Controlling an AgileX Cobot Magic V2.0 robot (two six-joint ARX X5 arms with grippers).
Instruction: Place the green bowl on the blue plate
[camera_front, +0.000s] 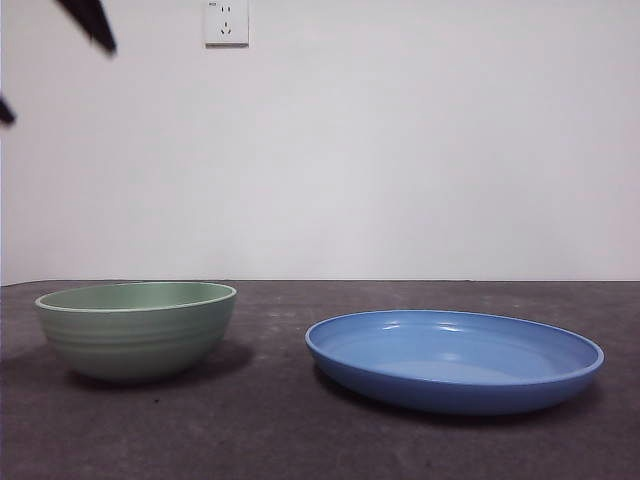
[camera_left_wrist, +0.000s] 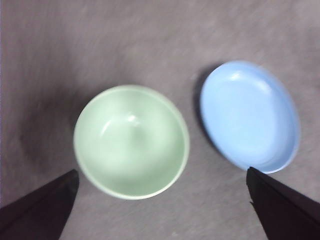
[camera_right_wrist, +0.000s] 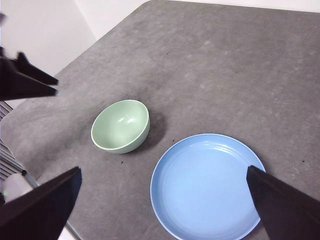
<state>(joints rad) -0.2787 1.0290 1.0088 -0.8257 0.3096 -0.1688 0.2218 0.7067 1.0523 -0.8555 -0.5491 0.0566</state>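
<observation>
**Bowl and plate apart, left arm poised above the bowl**

Front view: the green bowl (camera_front: 137, 329), a pale mint, ridged, round ceramic-looking bowl, stands upright on the dark grey table (camera_front: 280, 440), well apart from the blue plate (camera_front: 455, 360), a wide, shallow, glossy round dish. Both are empty. Black tips of an arm show only at the upper corner, blurred; a white wall socket (camera_front: 226, 21) sits on the wall behind.

Left wrist view: the left gripper (camera_left_wrist: 160, 200) hangs above the bowl (camera_left_wrist: 131, 141), its jaws spread wide and holding nothing, the bowl nearer one jaw than centred between them. The plate (camera_left_wrist: 250, 116) lies beside. The picture is smeared, so ridges and rim detail cannot be made out.

Right wrist view: the right gripper (camera_right_wrist: 165, 200) waits high, jaws wide apart and empty, looking over bowl (camera_right_wrist: 120, 126) and plate (camera_right_wrist: 207, 186); the plate's near edge is partly cut off by a jaw.

The bowl looks stiff, smooth and probably slippery, breakable if dropped and fairly heavy. The best hold is likely a pinch on the rim wall, one jaw inside and one outside.
</observation>
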